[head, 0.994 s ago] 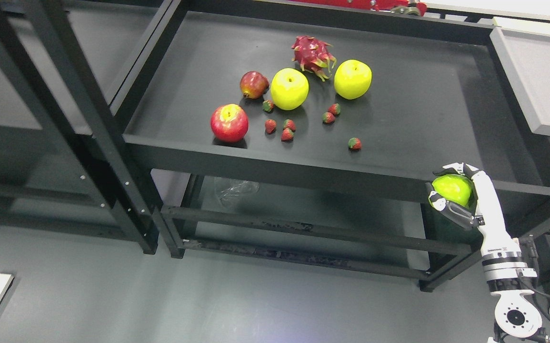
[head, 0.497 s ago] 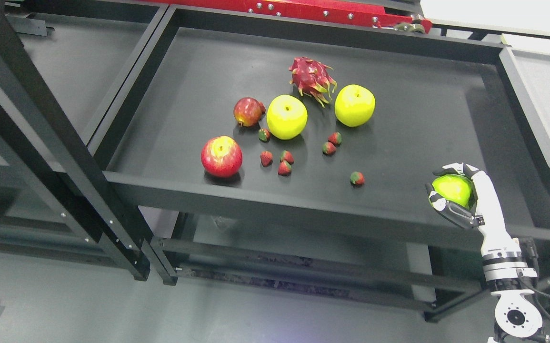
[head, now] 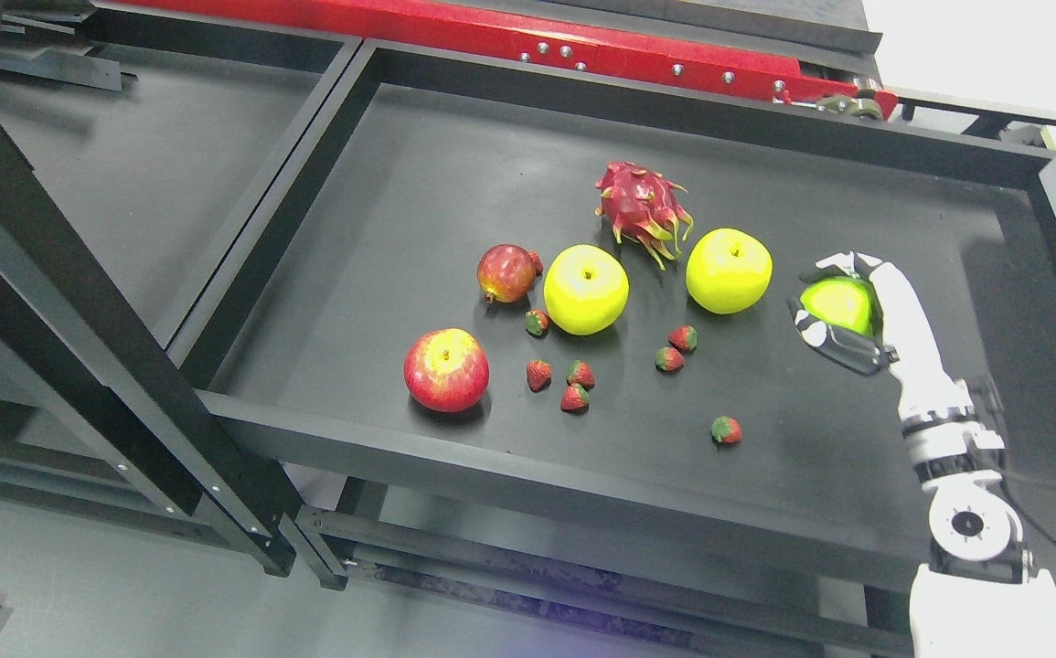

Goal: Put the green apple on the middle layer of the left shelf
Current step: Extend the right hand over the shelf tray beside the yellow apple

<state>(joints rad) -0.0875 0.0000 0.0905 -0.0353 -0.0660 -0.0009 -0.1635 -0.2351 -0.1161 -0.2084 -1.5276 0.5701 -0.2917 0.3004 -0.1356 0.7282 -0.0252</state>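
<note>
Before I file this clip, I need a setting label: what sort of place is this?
Probably a robotics test lab, not a shop: bare black metal shelving, a red steel beam behind, fruit laid loose, and a white robot right hand holding a green apple.

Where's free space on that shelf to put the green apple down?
Bare tray left of the red apple and along the front right past the lone strawberry. Crowded mid-tray around the yellow apples and dragon fruit. Right hand holds the green apple.

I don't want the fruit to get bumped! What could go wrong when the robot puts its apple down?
The right hand holds the green apple close beside a yellow apple, so lowering it might knock that one toward the dragon fruit. Once released, the round apple may also roll across the flat shelf toward the strawberries.
</note>
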